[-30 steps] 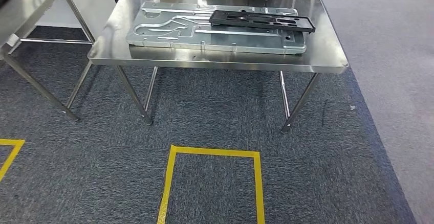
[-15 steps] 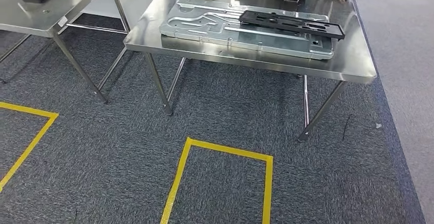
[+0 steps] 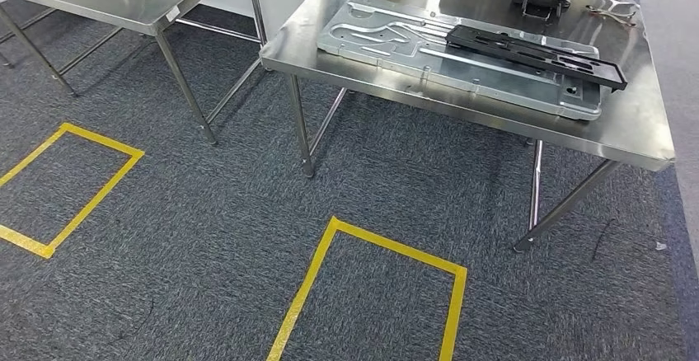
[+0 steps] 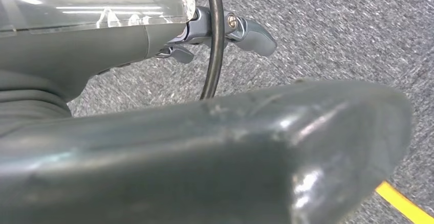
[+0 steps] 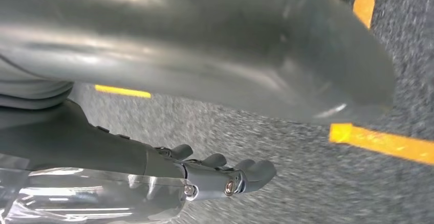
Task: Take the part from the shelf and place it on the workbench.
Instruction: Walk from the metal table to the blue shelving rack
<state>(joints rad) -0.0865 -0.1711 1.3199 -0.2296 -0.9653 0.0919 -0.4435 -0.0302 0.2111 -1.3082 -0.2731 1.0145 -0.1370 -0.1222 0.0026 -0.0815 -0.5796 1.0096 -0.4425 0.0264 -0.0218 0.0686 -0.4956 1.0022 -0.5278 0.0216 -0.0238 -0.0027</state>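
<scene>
Long black part (image 3: 536,51) lying on a silver metal plate (image 3: 429,44) atop the steel bench (image 3: 635,130), both hands over grey carpet — left hand (image 4: 204,147) and right hand (image 5: 204,55) empty, fingers (image 5: 245,175) loosely apart, yellow tape square (image 3: 371,295) on the floor.

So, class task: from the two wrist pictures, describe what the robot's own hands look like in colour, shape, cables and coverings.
Each hand is grey: a thick, rounded, scuffed glossy thumb, darker fingers with metal pivots and screws. The left hand has a thin black cable looping past its fingers and a clear plastic wrap. The right hand shows the same wrap beside its fingers.
</scene>
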